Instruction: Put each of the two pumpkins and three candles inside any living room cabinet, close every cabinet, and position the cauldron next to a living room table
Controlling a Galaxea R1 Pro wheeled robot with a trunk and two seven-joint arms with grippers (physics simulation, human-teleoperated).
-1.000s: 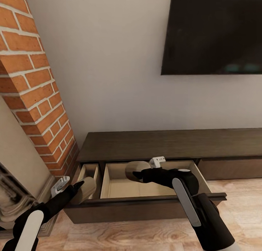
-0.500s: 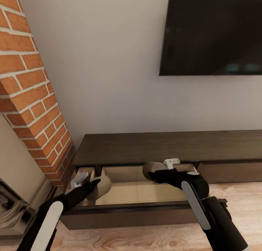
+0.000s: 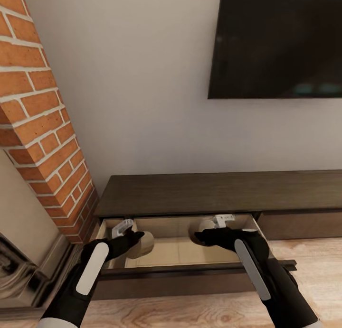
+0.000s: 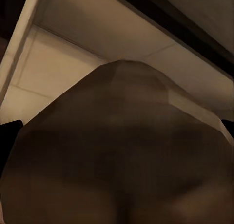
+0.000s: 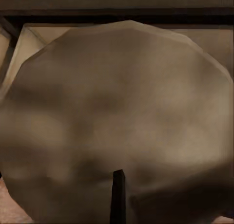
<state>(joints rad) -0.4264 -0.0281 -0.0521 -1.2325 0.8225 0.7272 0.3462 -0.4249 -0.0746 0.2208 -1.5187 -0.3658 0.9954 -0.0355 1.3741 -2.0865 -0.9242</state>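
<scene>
Each gripper's fingers partly hide the candle it carries over the cabinet's (image 3: 190,192) open drawer — the left candle (image 3: 141,243) and the right candle (image 3: 203,225) — while the cabinet runs off the picture's right edge.

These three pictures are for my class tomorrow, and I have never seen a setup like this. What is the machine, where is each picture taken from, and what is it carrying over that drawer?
It is a simulated two-armed robot on wheels, steered by a person. The large picture comes from a camera on its head, looking down over both black arms. The other two come from cameras by each gripper, so what is held looms large and blurry there.

The left gripper holds one tan candle, seen up close from its wrist. The right gripper holds another candle, also seen close up. Both hang over the open drawer of a long, low dark cabinet. Beside it stand a brick column and, above, a dark screen on the wall.
</scene>
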